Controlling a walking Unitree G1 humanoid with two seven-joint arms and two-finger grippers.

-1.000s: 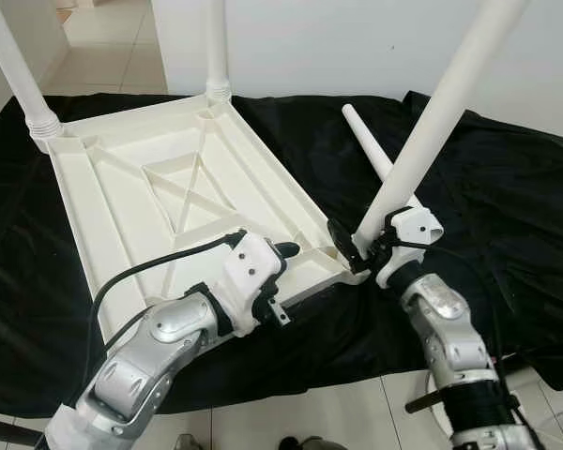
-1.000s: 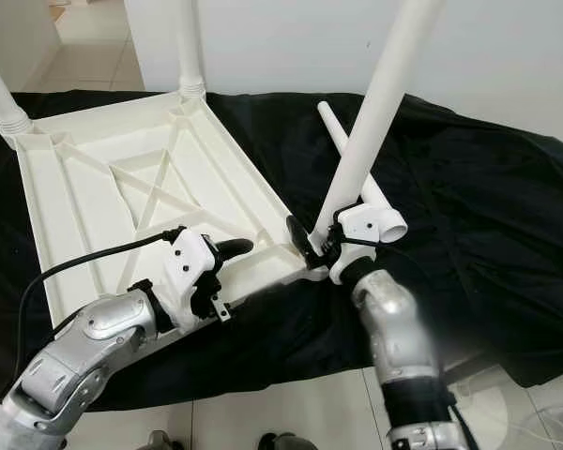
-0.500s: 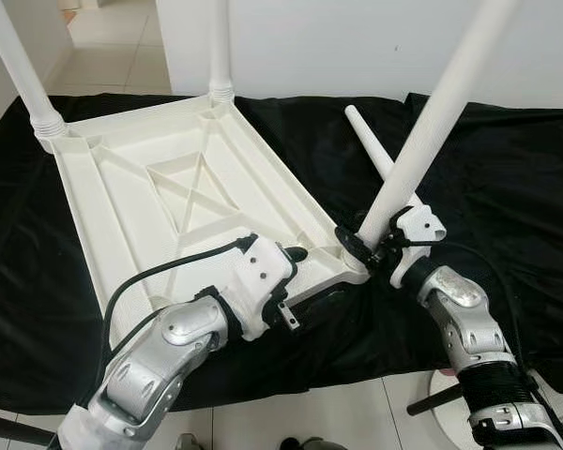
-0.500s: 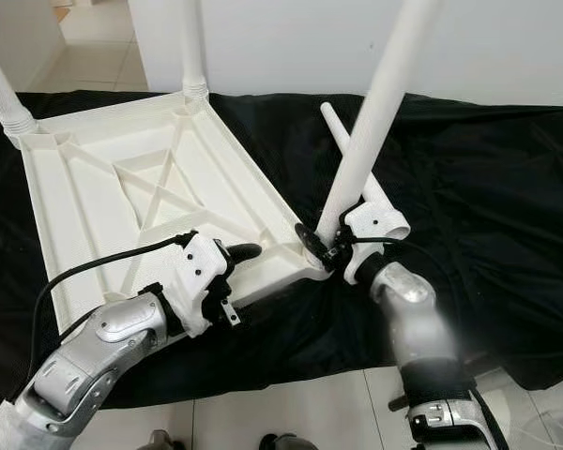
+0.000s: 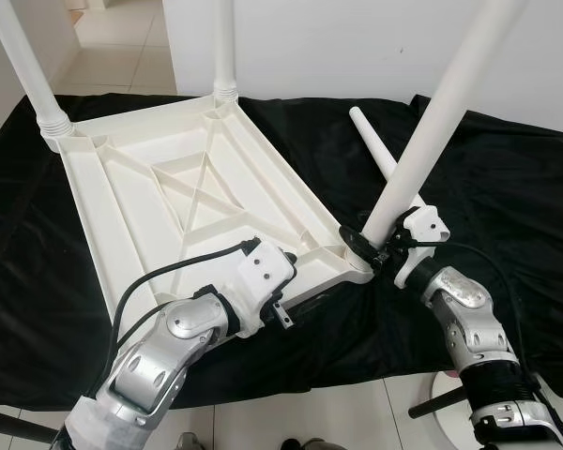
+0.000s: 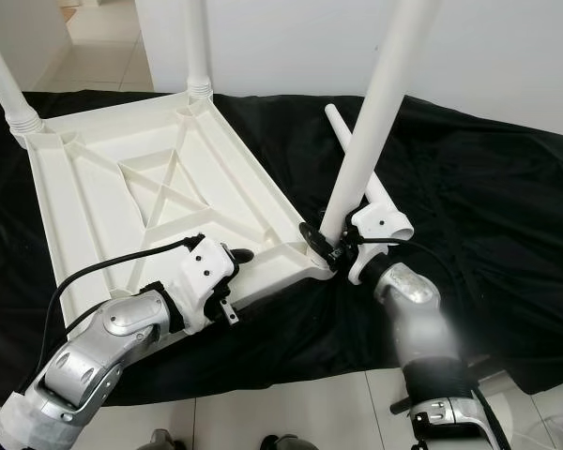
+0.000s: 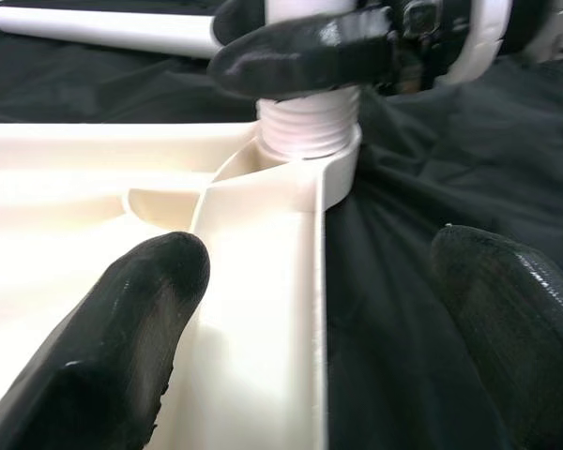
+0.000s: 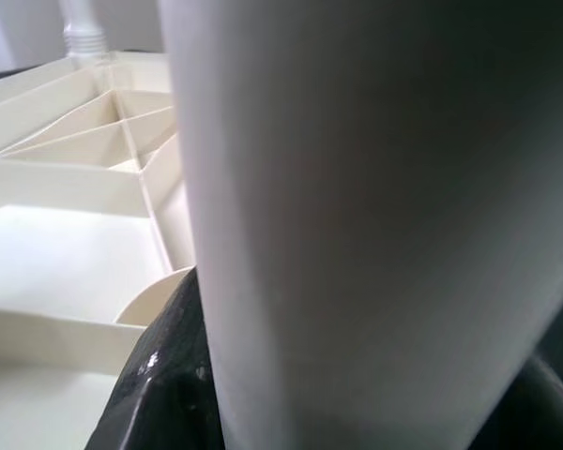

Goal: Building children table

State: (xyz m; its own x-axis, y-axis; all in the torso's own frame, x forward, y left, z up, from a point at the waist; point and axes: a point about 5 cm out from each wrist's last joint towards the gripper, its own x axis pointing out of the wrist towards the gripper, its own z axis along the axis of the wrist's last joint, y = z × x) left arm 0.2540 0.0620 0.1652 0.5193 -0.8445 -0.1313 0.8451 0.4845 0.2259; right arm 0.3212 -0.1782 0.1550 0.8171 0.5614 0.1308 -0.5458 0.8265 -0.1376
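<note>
Smooth white plastic tabletop (image 5: 169, 197) and leg (image 5: 422, 141); matt black cloth (image 5: 507, 187); glossy floor tiles (image 5: 291, 417)

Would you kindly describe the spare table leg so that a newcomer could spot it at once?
Start from the upturned white tabletop on the black cloth. Just off its right-hand side, behind the leg gripped by the right gripper, a white tube, the loose leg, lies flat. It alone rests on the cloth; the others stand in corner sockets.

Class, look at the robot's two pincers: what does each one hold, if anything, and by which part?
The right pincer grips the table leg near its threaded base at the corner socket. The left pincer is open, straddling the tabletop's edge.
</note>
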